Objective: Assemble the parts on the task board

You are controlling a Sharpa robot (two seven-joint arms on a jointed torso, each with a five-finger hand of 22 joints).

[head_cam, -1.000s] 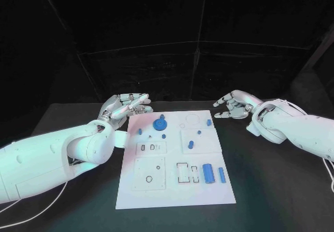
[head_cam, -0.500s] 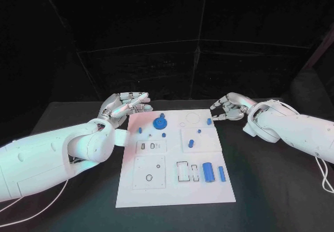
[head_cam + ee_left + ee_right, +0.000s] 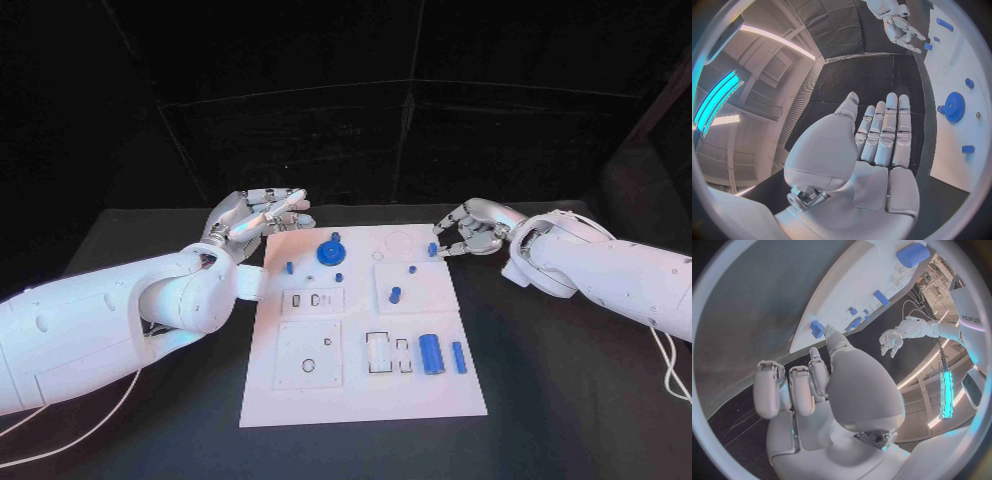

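Observation:
The white task board (image 3: 361,395) lies in the middle of the black table. On it are a blue gear (image 3: 332,252), a blue cylinder (image 3: 430,352), a blue bar (image 3: 459,357) and several small blue pieces. My left hand (image 3: 264,215) hovers over the board's far left corner, fingers straight and apart, holding nothing; its bare palm (image 3: 873,150) faces the gear (image 3: 954,106). My right hand (image 3: 469,228) is at the far right corner, fingers half curled, nothing in it. Its thumb tip is right beside a small blue piece (image 3: 433,248), also seen in the right wrist view (image 3: 817,329).
Bare black table (image 3: 577,380) surrounds the board on all sides. Dark curtains close off the back. Near the board's front are square plates with empty slots and holes (image 3: 310,355).
My right hand has moved left and down to the board's far right corner, close to the small blue piece. My left hand has barely shifted.

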